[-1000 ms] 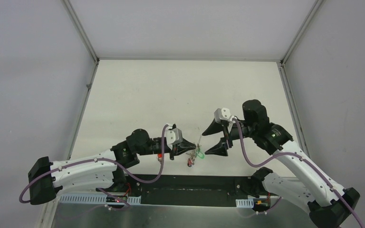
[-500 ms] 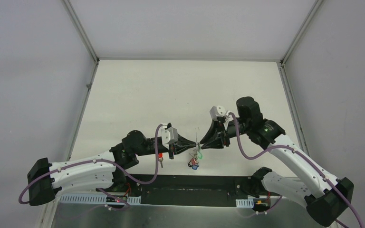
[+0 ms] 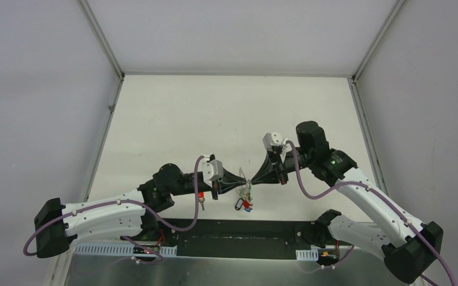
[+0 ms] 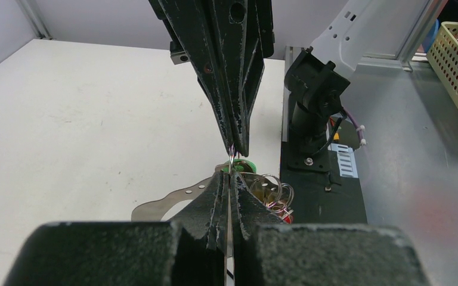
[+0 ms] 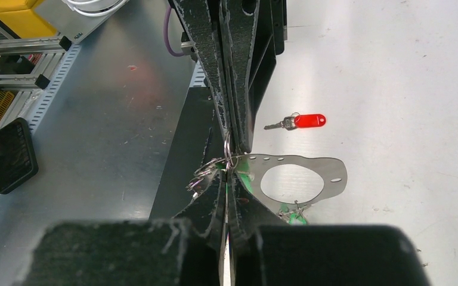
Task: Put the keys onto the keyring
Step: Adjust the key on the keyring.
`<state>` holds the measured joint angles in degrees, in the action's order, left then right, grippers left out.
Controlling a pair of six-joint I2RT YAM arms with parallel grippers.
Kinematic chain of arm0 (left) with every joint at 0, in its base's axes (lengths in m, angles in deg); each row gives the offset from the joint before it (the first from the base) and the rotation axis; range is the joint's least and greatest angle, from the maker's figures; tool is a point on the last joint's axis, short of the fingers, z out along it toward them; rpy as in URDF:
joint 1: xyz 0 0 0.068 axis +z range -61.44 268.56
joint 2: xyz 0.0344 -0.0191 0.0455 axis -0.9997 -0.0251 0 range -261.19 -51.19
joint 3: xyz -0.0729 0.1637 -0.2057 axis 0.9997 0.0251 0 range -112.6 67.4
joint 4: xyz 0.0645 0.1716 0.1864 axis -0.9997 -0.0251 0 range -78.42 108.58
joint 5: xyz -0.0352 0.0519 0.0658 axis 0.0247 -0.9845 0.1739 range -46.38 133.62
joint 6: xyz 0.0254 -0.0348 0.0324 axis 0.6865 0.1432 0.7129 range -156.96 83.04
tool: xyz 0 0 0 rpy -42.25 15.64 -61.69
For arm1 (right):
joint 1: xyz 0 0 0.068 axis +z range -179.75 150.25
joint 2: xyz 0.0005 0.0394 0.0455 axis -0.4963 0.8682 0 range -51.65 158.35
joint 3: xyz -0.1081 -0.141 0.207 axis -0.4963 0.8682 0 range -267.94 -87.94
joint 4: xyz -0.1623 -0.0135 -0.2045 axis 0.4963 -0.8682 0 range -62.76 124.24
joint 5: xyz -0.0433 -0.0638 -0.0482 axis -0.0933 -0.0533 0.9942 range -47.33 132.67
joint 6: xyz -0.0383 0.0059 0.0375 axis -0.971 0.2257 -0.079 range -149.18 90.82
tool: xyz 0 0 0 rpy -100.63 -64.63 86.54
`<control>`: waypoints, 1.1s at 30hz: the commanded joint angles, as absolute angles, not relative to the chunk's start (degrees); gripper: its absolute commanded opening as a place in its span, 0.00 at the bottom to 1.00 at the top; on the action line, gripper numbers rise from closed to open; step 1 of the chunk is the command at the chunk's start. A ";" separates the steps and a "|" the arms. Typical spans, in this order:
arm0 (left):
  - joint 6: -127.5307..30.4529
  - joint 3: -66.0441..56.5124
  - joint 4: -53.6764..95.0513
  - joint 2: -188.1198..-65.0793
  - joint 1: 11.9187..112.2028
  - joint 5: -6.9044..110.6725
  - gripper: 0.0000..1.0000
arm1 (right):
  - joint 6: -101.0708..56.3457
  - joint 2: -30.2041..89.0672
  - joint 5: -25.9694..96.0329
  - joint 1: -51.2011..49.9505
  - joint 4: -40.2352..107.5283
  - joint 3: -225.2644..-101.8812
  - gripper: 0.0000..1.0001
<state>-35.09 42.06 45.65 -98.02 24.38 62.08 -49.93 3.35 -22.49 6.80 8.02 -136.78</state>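
The left gripper (image 3: 243, 181) and right gripper (image 3: 252, 180) meet tip to tip over the near part of the surface (image 3: 226, 113). Both sets of jaws are pressed together, seemingly pinching the same edge of the grey keyring (image 5: 333, 173), which juts out beside them with a green key (image 5: 287, 211) underneath. A red key (image 5: 299, 121) lies apart on the surface.

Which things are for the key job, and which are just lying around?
For the job: keyring, bunch of keys, lone red key, left gripper, right gripper.
Just lying about: yellow basket, black pad.
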 commanded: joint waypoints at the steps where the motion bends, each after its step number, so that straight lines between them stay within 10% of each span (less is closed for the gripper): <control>1: -36.12 41.91 51.10 -97.22 23.86 62.48 0.00 | -51.86 3.84 -22.86 6.61 7.47 -137.30 0.00; 25: -35.13 40.39 51.15 -99.38 23.84 62.48 0.00 | -51.13 7.64 -20.01 6.63 5.75 -137.52 0.03; 33: -34.37 39.74 50.22 -99.81 23.82 61.57 0.00 | -49.41 1.14 -12.20 6.61 9.11 -135.51 0.52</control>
